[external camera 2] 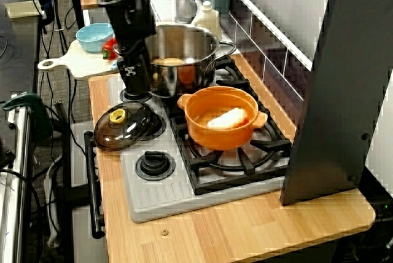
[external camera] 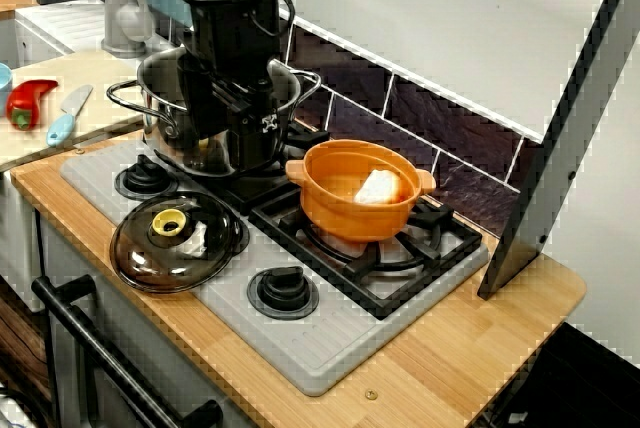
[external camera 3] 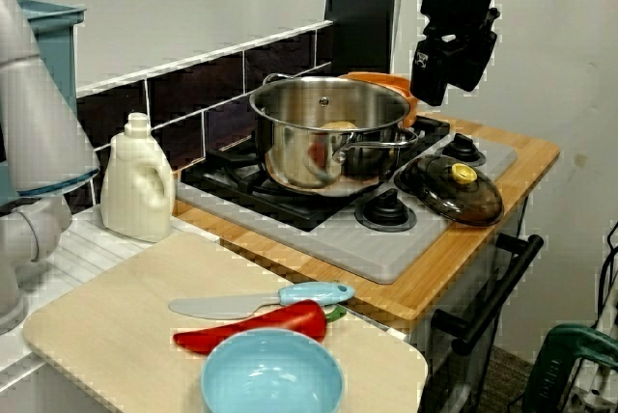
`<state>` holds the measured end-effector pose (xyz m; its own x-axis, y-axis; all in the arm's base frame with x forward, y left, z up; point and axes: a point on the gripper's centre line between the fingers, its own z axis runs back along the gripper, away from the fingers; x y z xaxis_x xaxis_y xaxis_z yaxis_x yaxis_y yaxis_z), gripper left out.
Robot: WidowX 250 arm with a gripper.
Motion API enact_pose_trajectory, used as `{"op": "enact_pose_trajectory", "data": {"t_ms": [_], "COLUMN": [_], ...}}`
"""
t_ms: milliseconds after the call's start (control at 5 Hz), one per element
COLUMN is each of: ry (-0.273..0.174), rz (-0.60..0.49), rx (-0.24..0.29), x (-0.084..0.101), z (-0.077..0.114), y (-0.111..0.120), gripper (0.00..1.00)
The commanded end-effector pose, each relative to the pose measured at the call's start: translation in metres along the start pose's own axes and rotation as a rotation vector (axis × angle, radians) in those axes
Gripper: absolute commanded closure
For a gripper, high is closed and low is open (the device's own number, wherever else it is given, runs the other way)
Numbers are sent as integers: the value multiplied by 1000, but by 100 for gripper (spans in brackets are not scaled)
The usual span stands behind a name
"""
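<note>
My black gripper (external camera: 236, 128) hangs low at the front rim of a steel pot (external camera: 160, 133) on the back left burner. In the view from the cutting-board side the gripper (external camera 3: 452, 85) shows two fingers slightly apart with nothing between them. Something yellowish (external camera 2: 169, 61) lies inside the steel pot (external camera 2: 184, 60). A dark glass lid (external camera: 175, 238) with a yellow knob rests on the stove's front left corner, just below the gripper (external camera 2: 135, 85). An orange pot (external camera: 350, 213) on the right burner holds a white lump (external camera: 378, 188).
A wooden board (external camera 3: 116, 336) beside the stove carries a red pepper (external camera 3: 256, 326), a blue-handled knife (external camera 3: 266, 302) and a blue bowl (external camera 3: 272, 374). A white bottle (external camera 3: 137, 181) stands by the tiled wall. A dark slanted panel (external camera 2: 331, 91) rises at the counter's far end.
</note>
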<state>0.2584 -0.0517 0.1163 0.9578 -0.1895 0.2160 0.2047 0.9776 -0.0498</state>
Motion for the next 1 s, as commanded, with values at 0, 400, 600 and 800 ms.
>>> {"op": "enact_pose_trajectory", "data": {"t_ms": [0,400,600,800], "ry": [-50,-81,-102,-108], "rz": [-2,-4,-17,-28], "rx": [10,55,81,97], "x": [-18,-31,-36,-39], "z": [10,1,-5,-10], "y": [11,15,15,13], "gripper": [0,0,0,0]}}
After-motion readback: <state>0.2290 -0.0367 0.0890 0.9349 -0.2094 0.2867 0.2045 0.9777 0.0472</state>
